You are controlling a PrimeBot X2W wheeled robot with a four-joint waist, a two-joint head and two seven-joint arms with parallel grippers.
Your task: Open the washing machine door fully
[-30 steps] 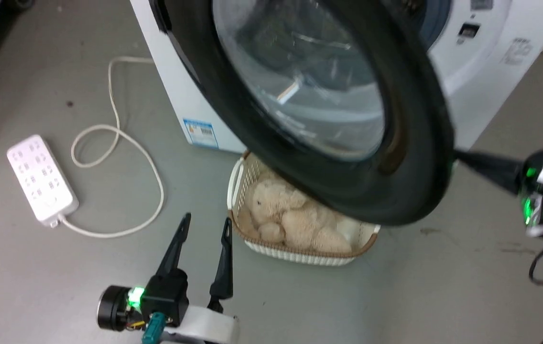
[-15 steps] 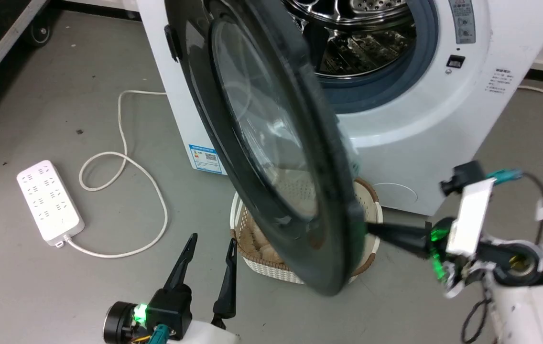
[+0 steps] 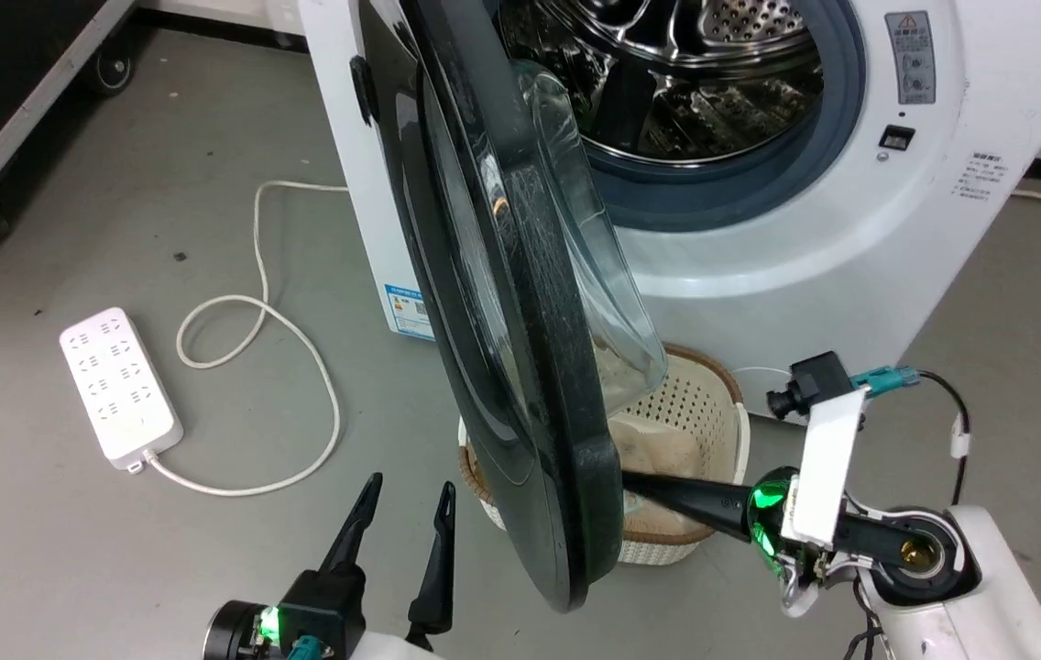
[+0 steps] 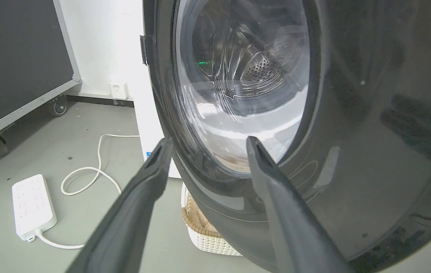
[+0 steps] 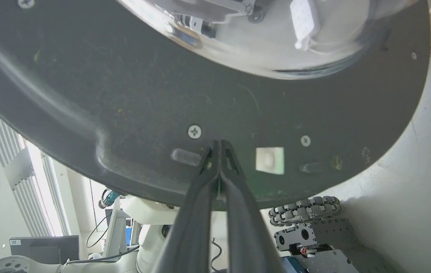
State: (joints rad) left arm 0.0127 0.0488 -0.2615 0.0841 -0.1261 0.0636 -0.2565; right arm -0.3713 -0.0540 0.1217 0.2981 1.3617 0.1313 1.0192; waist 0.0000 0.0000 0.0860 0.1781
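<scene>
In the head view, the washing machine door (image 3: 520,321) stood swung out from the white washing machine (image 3: 805,275), hinged at the side toward the view's left and turned almost edge-on to the camera, so the steel drum (image 3: 667,73) lay exposed. By my reading it was about halfway open, not fully. The right gripper (image 3: 635,483) was clenched on nothing, its joined fingers laid as a blunt tip against the door's inner face near the lower rim. That looked like a placement for pushing outward, well away from the hinge where leverage is best. The left gripper (image 3: 410,490) hung released and empty at the lower left, near the door's outer side but apart from it. A wicker-rimmed laundry basket (image 3: 713,403) sat on the floor below the door, and a power strip (image 3: 122,390) lay well to the left.

In the left wrist view, the left gripper (image 4: 208,146) pointed at the door's (image 4: 352,151) glossy outer face with its fingers spread wide. It may have been waiting to catch the swing, though contact could not be told.

In the right wrist view, the right gripper's (image 5: 217,144) fingers met tip to tip just beside a screw (image 5: 194,131) on the door's (image 5: 124,94) matte inner panel, with the glass bowl (image 5: 257,38) bulging above. Pressed shut, they made a stiffer prod than spread fingers would.
</scene>
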